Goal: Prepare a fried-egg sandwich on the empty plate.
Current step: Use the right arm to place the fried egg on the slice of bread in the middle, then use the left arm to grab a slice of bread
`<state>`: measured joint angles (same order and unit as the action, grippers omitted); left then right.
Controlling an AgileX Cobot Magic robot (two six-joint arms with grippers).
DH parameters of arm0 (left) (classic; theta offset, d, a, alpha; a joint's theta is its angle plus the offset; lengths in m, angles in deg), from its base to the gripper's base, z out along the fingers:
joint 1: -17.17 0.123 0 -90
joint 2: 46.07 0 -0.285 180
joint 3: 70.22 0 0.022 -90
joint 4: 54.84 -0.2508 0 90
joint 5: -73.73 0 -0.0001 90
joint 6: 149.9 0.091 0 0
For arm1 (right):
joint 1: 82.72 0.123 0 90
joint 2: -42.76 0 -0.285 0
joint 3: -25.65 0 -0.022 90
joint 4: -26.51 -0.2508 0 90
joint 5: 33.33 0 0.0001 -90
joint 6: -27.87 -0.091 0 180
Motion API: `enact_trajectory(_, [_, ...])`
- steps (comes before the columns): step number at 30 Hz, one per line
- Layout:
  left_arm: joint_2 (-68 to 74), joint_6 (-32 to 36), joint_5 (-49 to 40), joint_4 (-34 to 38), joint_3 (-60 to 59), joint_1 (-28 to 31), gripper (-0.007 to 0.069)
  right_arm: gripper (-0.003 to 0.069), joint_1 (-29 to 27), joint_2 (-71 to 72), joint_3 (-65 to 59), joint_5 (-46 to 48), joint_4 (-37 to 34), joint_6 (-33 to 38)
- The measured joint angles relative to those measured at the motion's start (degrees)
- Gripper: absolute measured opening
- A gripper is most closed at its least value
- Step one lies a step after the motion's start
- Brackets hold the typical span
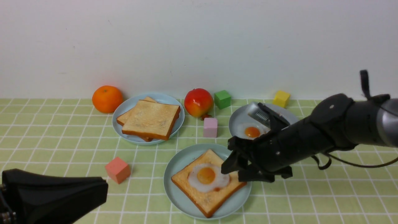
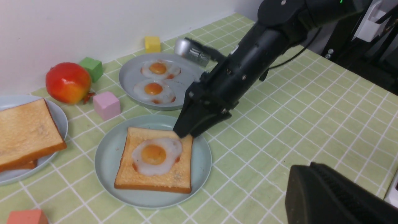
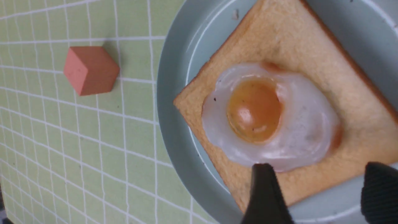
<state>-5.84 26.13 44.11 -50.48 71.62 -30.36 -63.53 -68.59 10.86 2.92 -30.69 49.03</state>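
Note:
The plate point(image 1: 178, 161), pale aqua-green, sits at the front centre and holds one toast slice point(image 1: 205, 202) with a fried egg point(image 1: 206, 175) lying on top. My right gripper point(image 1: 236, 174) hovers low at the egg's right edge, open, with nothing between its fingers; in the right wrist view the gripper point(image 3: 320, 169) straddles the toast point(image 3: 279, 37) edge beside the egg point(image 3: 255, 109). Two more toast slices point(image 1: 150, 119) are stacked on a sky-blue plate point(image 1: 127, 109) at the back left. My left gripper point(image 1: 102, 186) rests shut and empty at the front left.
A grey-blue plate point(image 1: 239, 121) behind the right arm holds two eggs point(image 2: 154, 90). An orange point(image 1: 107, 99), a red fruit point(image 1: 198, 102), and green point(image 1: 222, 99), yellow point(image 1: 281, 98), pink point(image 1: 210, 127) and salmon point(image 1: 117, 169) cubes lie around the plates.

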Motion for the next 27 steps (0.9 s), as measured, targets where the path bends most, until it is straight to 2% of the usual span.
enact_trajectory(4, [1.51,-3.02,-2.05,0.00,0.00,0.00,0.0017,0.0459,-3.60,6.40,0.04,4.89,7.26,-1.98])
enact_trajectory(7, [7.51,-8.44,-2.97,0.00,0.00,0.00,0.0017,0.0379,-6.37,15.71,0.04,12.84,20.08,-6.91])
enact_trajectory(8, [7.98,-8.44,-3.03,0.00,0.00,0.00,0.0017,0.0372,-6.34,16.30,0.04,13.28,20.08,-7.23])
enact_trajectory(9, [12.16,-10.37,-3.02,-0.15,0.07,0.00,0.0017,0.0305,-6.40,21.73,-0.01,16.75,26.69,-9.96])
enact_trajectory(13, [24.69,-11.76,-2.72,-0.72,2.36,0.00,0.0006,0.0113,-4.38,32.91,-0.75,22.38,36.10,-14.00])
enact_trajectory(16, [32.48,-11.90,-2.58,-1.10,6.21,0.00,-0.0013,0.0009,-2.50,39.96,-1.13,24.51,38.87,-14.92])
enact_trajectory(17, [34.63,-11.90,-2.53,-1.27,7.56,0.15,-0.0013,-0.0006,-2.08,41.77,-1.26,25.08,39.05,-15.07])
enact_trajectory(20, [40.70,-11.82,-2.87,-1.46,12.05,2.04,-0.0013,-0.0009,-1.08,46.81,-1.57,26.36,39.17,-15.07])
enact_trajectory(27, [53.86,-6.08,-6.41,-0.04,27.40,16.60,-0.0013,0.0000,-0.44,59.63,-1.73,28.05,39.66,-15.07])
